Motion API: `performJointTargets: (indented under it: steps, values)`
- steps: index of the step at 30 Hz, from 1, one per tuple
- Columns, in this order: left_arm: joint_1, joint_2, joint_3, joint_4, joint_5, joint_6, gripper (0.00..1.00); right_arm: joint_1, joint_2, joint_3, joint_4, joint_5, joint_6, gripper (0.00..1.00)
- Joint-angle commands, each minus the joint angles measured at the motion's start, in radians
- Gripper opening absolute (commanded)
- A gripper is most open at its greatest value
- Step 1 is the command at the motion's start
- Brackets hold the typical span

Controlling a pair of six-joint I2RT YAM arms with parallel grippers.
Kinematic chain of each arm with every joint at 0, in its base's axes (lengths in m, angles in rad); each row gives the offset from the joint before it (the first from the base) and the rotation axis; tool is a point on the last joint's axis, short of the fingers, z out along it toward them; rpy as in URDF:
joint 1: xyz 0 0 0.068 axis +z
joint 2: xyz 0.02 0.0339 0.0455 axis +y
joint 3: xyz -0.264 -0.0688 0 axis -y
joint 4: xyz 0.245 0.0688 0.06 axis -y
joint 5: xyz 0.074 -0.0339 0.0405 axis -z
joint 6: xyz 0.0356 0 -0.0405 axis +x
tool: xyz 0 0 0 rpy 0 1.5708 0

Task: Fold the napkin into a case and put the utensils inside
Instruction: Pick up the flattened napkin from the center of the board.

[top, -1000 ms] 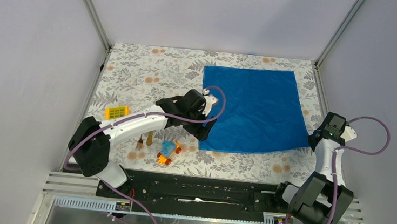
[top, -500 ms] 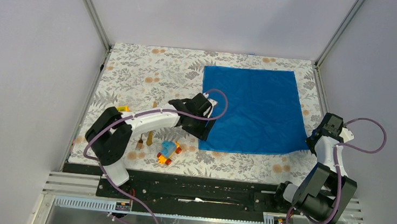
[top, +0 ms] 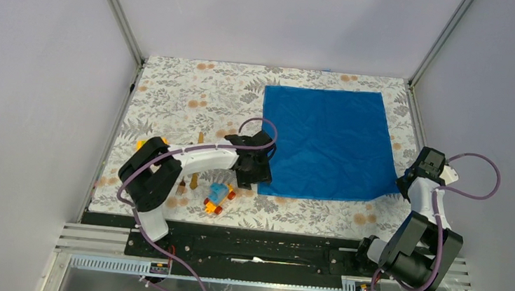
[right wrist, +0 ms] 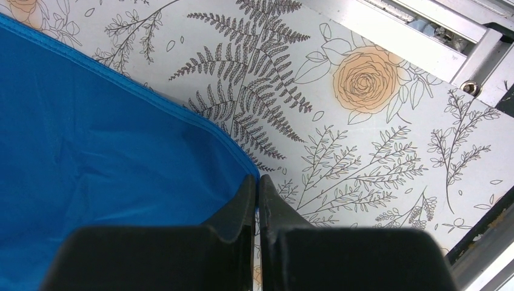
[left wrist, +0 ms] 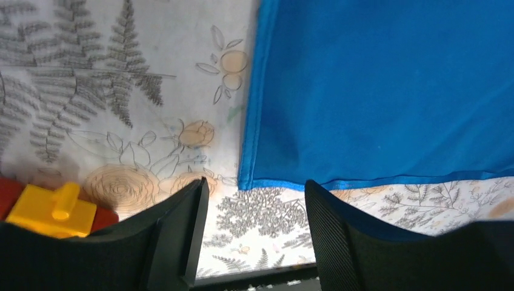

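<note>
The napkin (top: 325, 141) lies spread flat on the right half of the flowered tabletop (top: 174, 96).

The left fingers (left wrist: 173, 227) are released and stand well apart over the napkin's near-left corner. In the left wrist view that corner shows in the gap between their tips. Whether the tips touch cloth or tabletop cannot be told, and from above the wrist hides them.

The right fingers (right wrist: 241, 209) are clenched tight at the napkin's near-right corner. The hem runs straight into their tips and the cloth looks nipped between them. The fingers cover the very point of the corner, and in the right wrist view the near hem is hidden beneath them.

The fork (top: 181, 187) and the knife (top: 195, 180) lie side by side on the bare tabletop, left of the napkin and apart from it. The left arm (top: 197, 158) crosses over both. Only the fork's near end shows, small and blurred. The knife appears in two parts, a short stub beyond the arm and a longer stretch on the near side.

A yellow block (top: 151, 142) peeks out by the arm's elbow, mostly covered. A blue-and-orange toy car (top: 218, 196) sits on the tabletop just on the near side of the left wrist.

In the left wrist view a yellow-and-red piece (left wrist: 51, 209) sits at the lower left. A finger and the picture's edge cut it off, leaving too little to identify.
</note>
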Motion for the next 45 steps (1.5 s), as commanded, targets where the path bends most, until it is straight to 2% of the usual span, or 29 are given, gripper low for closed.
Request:
performJointTargets:
  steps: [1,7,20,26,29,31,38,40,45]
  values:
    - [-0.009,0.072,0.114,-0.229,-0.049,-0.341,0.58,0.006,-0.024,-0.009,0.022,-0.010,0.013,0.00]
    - [-0.010,0.087,0.128,-0.272,-0.073,-0.461,0.49,0.006,-0.027,-0.019,0.036,-0.023,0.014,0.00]
    - [-0.020,0.145,0.166,-0.289,-0.045,-0.558,0.53,0.008,-0.032,-0.028,0.051,-0.046,0.013,0.00]
    - [-0.030,0.181,0.149,-0.296,-0.021,-0.622,0.50,0.008,-0.042,-0.032,0.051,-0.049,0.010,0.00]
    - [-0.036,0.212,0.134,-0.294,0.011,-0.644,0.42,0.009,-0.050,-0.031,0.046,-0.049,0.008,0.00]
    - [-0.038,0.230,0.120,-0.289,0.012,-0.656,0.33,0.009,-0.060,-0.031,0.044,-0.047,0.007,0.00]
    - [-0.026,0.255,0.094,-0.238,-0.045,-0.627,0.13,0.020,-0.078,-0.030,0.040,-0.056,-0.006,0.00]
    - [-0.023,0.248,0.108,-0.237,-0.076,-0.605,0.00,0.027,-0.083,-0.032,0.041,-0.074,-0.021,0.00]
    - [-0.024,0.152,0.132,-0.232,-0.194,-0.540,0.00,0.036,-0.126,-0.022,0.042,-0.217,-0.078,0.00]
